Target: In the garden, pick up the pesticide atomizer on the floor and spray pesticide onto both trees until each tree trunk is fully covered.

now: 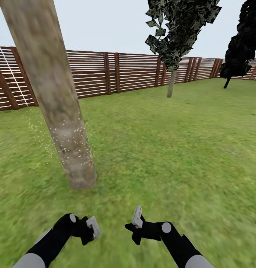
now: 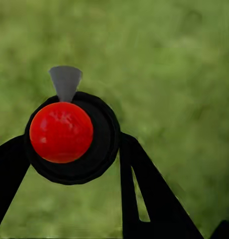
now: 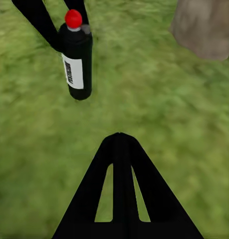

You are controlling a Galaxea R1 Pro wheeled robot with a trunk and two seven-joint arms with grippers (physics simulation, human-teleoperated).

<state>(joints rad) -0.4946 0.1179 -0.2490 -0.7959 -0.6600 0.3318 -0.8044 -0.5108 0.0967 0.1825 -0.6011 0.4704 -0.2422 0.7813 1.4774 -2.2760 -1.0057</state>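
Where grass fills frame: near tree trunk upper left, speckled w/ droplets; 2nd tree upper ctr by fence. Left gripper lower left, pinching atomizer. Right gripper lower ctr, fingers pressed together.

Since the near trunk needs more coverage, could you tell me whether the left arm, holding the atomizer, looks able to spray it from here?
Probably yes: the left gripper grips the atomizer, and only open grass separates it from the near trunk.
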